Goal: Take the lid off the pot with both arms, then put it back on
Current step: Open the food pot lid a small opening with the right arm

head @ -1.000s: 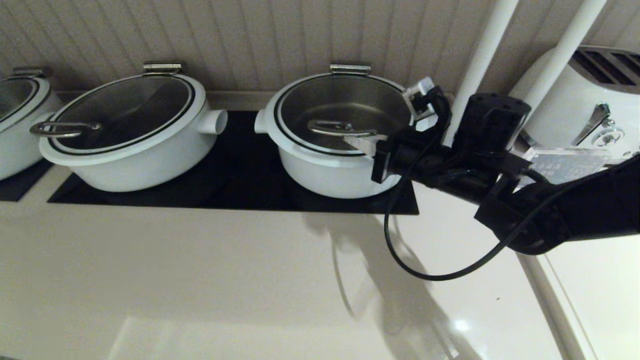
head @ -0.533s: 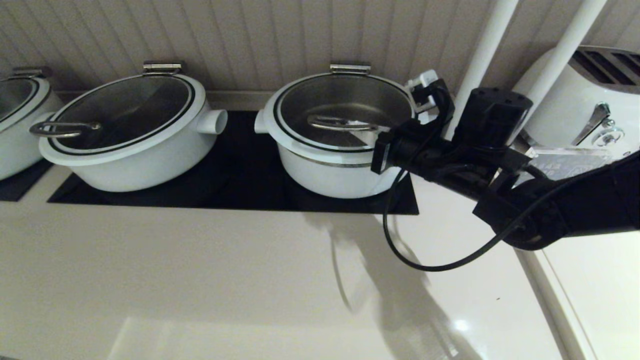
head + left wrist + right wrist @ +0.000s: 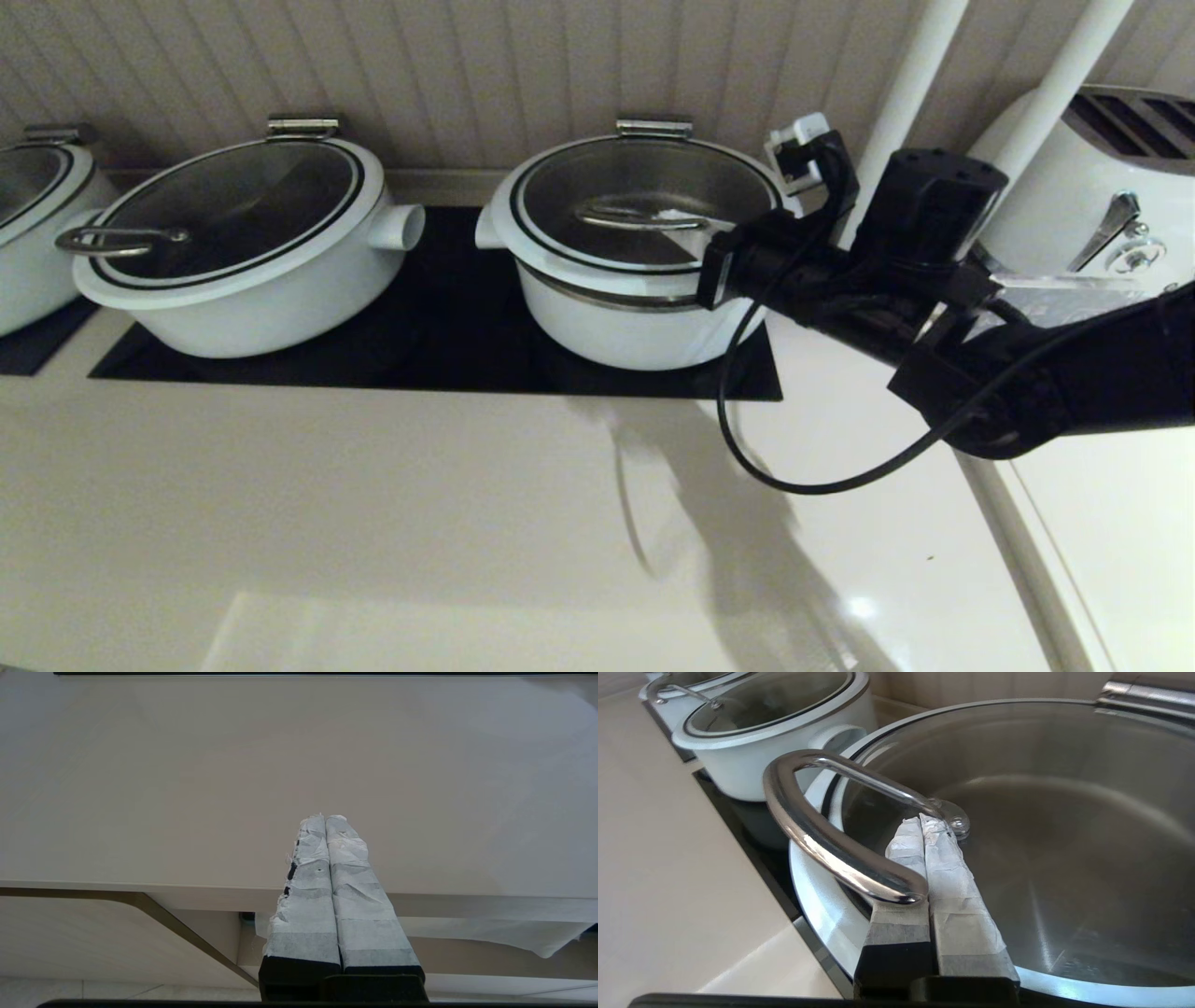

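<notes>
The right gripper has its taped fingers pressed together and slid under the steel loop handle of the lid, so the loop rests across them; they hook it more than they pinch it. The lid sits on the pot at the right end of the black mat, and its near edge is tipped up: a band of steel bowl shows between the white lid rim and the white pot body at the front, while the hinge clip at the back looks seated. The pot's left stub handle is visible; the arm covers the other side.

The left gripper is nowhere near the pot. Its fingers are closed on nothing, hanging over bare pale surface near its front edge, out of the head view.

To my eye the lifting step has begun, with one arm only. A second pot with its own lid stands to the left, well apart.

Next, I'd guess the lift should carry on upward gently, keeping the loop from sliding off the smooth fingers, since nothing clamps it. If the hinge holds the rear, the lid will swing up, not come free.
</notes>
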`<state>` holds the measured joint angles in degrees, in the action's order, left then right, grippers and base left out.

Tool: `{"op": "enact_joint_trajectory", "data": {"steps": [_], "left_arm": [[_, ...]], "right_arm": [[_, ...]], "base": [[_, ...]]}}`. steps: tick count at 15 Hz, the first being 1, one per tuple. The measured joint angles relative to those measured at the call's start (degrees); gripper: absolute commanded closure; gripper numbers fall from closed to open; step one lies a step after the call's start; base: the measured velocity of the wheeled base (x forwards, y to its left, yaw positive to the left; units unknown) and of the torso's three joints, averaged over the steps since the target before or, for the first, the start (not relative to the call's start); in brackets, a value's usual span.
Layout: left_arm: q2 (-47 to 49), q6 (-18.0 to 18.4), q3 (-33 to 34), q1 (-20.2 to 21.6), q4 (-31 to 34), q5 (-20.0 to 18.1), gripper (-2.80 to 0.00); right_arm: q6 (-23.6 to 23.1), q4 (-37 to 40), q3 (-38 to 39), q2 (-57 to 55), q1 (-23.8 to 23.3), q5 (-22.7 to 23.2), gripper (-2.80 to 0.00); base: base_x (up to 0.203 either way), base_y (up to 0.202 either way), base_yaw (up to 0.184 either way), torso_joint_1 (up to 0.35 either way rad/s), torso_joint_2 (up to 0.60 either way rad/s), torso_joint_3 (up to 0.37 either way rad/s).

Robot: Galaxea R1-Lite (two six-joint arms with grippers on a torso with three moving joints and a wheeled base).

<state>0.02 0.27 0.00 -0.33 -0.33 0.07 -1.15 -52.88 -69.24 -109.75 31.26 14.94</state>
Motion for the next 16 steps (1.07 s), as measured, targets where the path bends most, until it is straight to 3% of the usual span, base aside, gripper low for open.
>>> {"op": "enact_joint_trajectory", "data": {"steps": [16], "left_arm": [[0.0,0.0,0.0,0.0,0.0,0.0,0.0]], "right_arm": [[0.0,0.2,-2.8,0.7,0.0,-0.6,0.0]], "base": [[0.0,0.0,0.0,0.0,0.0,0.0]]}}
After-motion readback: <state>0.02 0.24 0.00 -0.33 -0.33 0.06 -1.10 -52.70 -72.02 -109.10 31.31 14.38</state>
